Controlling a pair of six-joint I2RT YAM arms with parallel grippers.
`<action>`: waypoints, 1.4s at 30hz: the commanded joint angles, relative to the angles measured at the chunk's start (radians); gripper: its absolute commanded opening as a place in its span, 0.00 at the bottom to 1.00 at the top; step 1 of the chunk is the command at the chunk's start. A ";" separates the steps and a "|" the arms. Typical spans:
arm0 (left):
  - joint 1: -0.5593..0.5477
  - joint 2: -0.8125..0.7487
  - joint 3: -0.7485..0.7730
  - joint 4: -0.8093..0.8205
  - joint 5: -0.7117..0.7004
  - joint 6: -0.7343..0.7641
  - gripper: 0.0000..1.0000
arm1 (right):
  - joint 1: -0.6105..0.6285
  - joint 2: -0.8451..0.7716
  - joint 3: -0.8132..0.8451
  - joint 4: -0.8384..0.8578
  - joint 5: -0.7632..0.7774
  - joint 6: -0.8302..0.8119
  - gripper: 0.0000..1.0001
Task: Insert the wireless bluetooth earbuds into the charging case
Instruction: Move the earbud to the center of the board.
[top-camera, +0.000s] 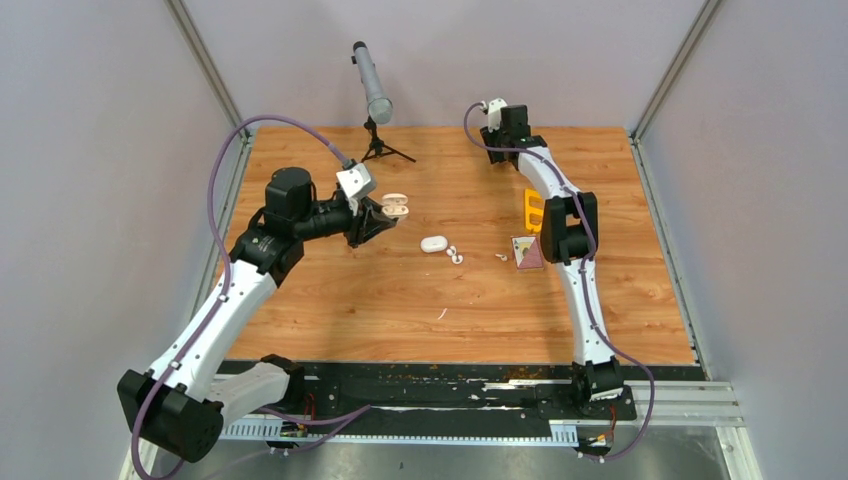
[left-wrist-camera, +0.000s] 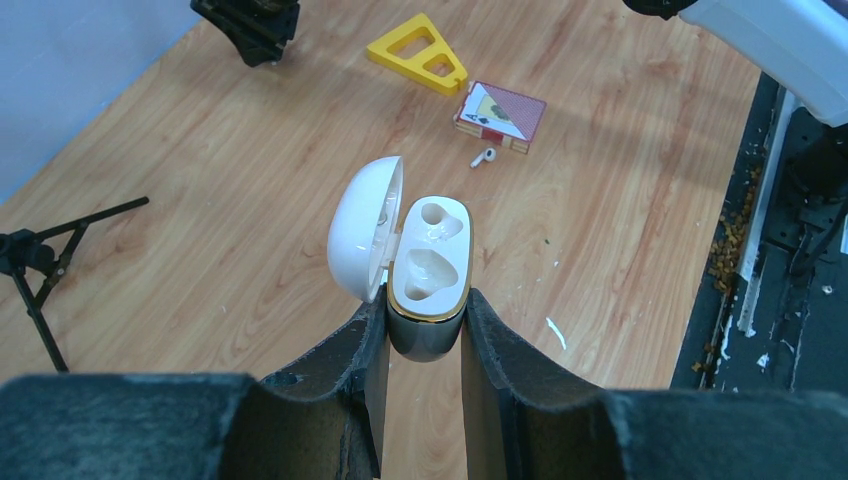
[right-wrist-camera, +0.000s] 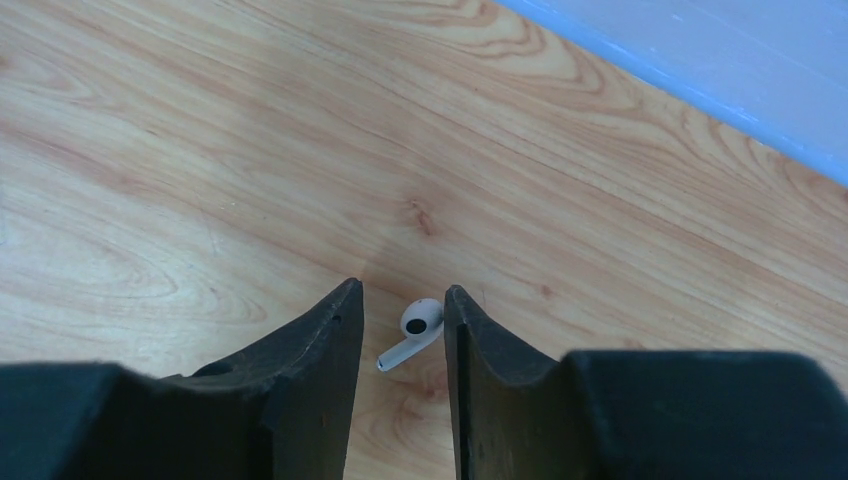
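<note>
**Left gripper**: fingers drawn in narrow and clamped on the grey lower body of the charging case. The case projects past the fingertips, its white lid swung open to the gripper's left and its two moulded wells facing the wrist camera. Ahead and slightly right, on the table, a loose earbud lies just beside a playing-card box. A yellow triangular piece sits beyond the box, and a tripod stands off to the left. **Right gripper**: narrow, with one earbud on the table between the closing fingertips, not yet gripped. Its bulb is near the right finger and its stem slants toward the left finger, with wood grain beneath. In the overhead view this gripper sits near the table's far edge, well apart from the left gripper. A closed case lies on the boards between the two arms, with two earbuds just beside it.
</note>
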 joint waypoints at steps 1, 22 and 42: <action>0.001 -0.002 0.056 0.021 -0.016 0.024 0.00 | -0.006 0.031 0.055 0.026 0.036 0.024 0.35; 0.032 -0.047 0.022 0.071 -0.015 -0.002 0.00 | -0.024 -0.078 -0.080 -0.104 -0.032 0.116 0.18; 0.040 -0.117 -0.081 0.185 -0.022 -0.016 0.00 | 0.057 -0.574 -0.772 -0.272 -0.346 0.464 0.16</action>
